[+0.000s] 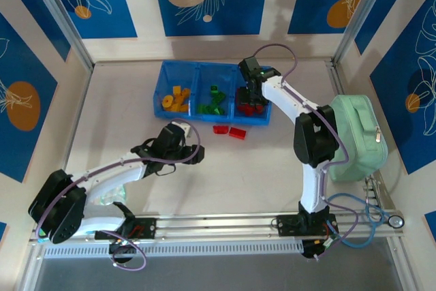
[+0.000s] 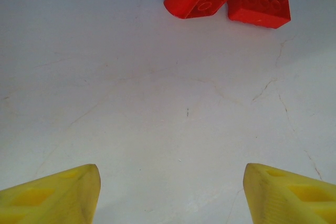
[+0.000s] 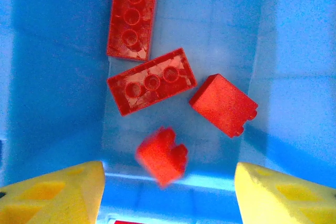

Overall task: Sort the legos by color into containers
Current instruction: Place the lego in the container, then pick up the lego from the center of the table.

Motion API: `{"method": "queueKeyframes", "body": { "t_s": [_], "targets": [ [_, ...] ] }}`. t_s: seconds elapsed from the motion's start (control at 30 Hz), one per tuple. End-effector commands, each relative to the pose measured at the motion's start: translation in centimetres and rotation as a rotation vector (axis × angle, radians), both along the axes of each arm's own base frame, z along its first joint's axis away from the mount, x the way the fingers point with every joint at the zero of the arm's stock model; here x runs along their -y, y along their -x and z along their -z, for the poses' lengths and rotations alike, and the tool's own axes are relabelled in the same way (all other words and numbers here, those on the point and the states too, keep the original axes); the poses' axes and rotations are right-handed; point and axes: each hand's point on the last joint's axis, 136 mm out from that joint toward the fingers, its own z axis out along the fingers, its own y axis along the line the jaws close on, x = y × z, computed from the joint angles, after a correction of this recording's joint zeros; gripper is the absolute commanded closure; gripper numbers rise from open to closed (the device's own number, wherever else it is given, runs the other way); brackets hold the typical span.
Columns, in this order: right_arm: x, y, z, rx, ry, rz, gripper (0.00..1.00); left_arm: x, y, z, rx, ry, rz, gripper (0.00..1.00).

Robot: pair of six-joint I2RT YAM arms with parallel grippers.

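Note:
The blue tray (image 1: 199,69) sits at the back of the table with three compartments: yellow-orange bricks (image 1: 176,99) on the left, green bricks (image 1: 214,102) in the middle, red bricks (image 1: 251,108) on the right. My right gripper (image 1: 253,92) (image 3: 169,182) hangs open over the red compartment. Below it a small red brick (image 3: 163,156) is blurred and free of both fingers, above three red bricks (image 3: 151,81) on the floor. Two red bricks (image 1: 229,131) (image 2: 227,1) lie on the table just in front of the tray. My left gripper (image 1: 182,133) (image 2: 170,187) is open, short of them.
A mint-green zippered case (image 1: 357,134) lies at the right edge of the table beside the right arm. The right arm reaches across the tray's right end. Bare white tabletop (image 2: 168,108) lies between the left gripper's fingers and the two loose red bricks.

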Motion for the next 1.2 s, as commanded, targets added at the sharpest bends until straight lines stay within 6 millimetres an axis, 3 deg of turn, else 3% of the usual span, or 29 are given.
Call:
{"method": "queueKeyframes", "body": {
  "t_s": [0.0,0.13,0.3,0.47,0.63,0.93,1.17],
  "targets": [
    [-0.1,1.3,-2.9,0.051,-0.030,-0.005,0.33,1.0,-1.1,-1.0,0.039,-0.015,0.023,0.27],
    [-0.1,3.6,-3.5,0.079,-0.081,-0.008,0.32,2.7,-2.6,-1.3,0.058,-0.011,0.055,0.26],
    [0.9,6.7,-2.3,0.066,-0.105,0.006,0.32,5.7,-5.3,-0.8,0.058,-0.040,0.129,0.25],
    [2.9,9.5,-0.6,0.036,-0.112,0.039,0.32,8.2,-8.4,0.7,0.041,-0.096,0.203,0.25],
    [4.8,11.5,0.3,0.023,-0.126,0.076,0.32,9.9,-10.3,2.6,-0.006,-0.152,0.266,0.25],
    [6.6,13.2,1.3,0.016,-0.157,0.117,0.32,10.5,-12.2,4.5,-0.002,-0.242,0.299,0.24],
    [6.6,13.2,1.4,0.015,-0.166,0.120,0.32,10.6,-12.1,6.0,-0.041,-0.264,0.315,0.26]
  ]
}}
